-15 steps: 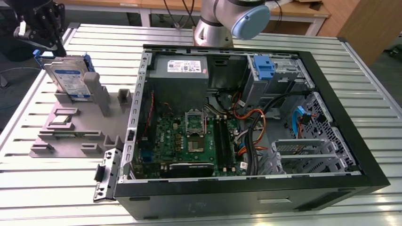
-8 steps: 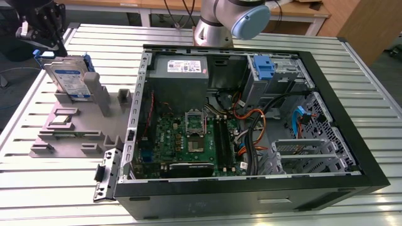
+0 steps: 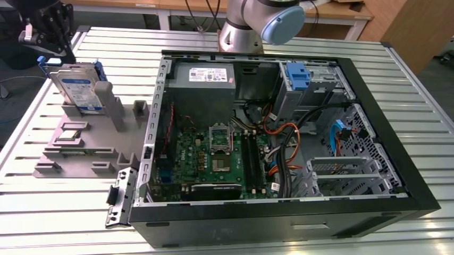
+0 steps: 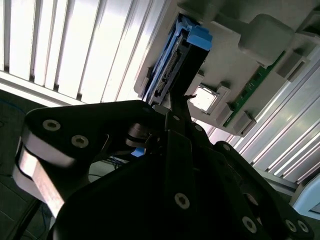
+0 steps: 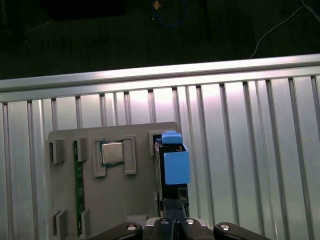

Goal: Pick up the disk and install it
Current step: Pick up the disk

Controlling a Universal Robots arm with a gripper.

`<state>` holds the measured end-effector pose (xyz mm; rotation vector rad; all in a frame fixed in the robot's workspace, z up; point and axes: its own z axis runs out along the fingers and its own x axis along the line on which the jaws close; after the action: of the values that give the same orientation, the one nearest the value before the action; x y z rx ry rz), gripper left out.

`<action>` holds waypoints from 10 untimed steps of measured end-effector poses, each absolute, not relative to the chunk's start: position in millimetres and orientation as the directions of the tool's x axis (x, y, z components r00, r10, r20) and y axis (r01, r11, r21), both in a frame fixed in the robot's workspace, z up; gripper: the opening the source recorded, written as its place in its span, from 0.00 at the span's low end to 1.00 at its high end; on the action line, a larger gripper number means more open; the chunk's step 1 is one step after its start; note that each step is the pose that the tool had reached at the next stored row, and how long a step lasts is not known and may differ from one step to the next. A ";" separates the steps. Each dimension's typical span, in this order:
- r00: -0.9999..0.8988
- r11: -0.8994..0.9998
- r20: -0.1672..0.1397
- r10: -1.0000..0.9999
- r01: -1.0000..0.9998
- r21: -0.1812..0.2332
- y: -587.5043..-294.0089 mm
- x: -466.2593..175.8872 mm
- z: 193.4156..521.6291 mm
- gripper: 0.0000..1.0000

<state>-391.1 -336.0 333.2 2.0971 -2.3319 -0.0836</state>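
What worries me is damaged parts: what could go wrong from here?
The disk stands upright in a slot of the grey fixture, with the gripper close at its upper end. A skewed lift could wedge it or drag the fixture. A chip lies in the fixture beside it and might be jolted. Orange and black cables crowd the open case near its drive bays, so the disk could snag there.
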 end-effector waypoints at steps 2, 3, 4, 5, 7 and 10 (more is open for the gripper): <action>-0.105 0.104 -0.032 -0.994 -0.994 0.042 -336.0 -391.3 333.3 0.11; -0.105 0.104 -0.032 -0.994 -0.994 0.042 -336.0 -391.3 333.2 0.11; -0.105 0.104 -0.032 -0.994 -0.994 0.042 -336.0 -391.4 333.2 0.11; -0.105 0.104 -0.032 -0.994 -0.994 0.042 -336.0 -391.4 333.3 0.11; -0.105 0.104 -0.032 -0.994 -0.994 0.042 -336.0 -391.4 333.2 0.11; -0.105 0.104 -0.032 -0.994 -0.994 0.042 -336.0 -391.4 333.2 0.11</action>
<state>-391.4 -336.0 333.2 2.0988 -2.3304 -0.0835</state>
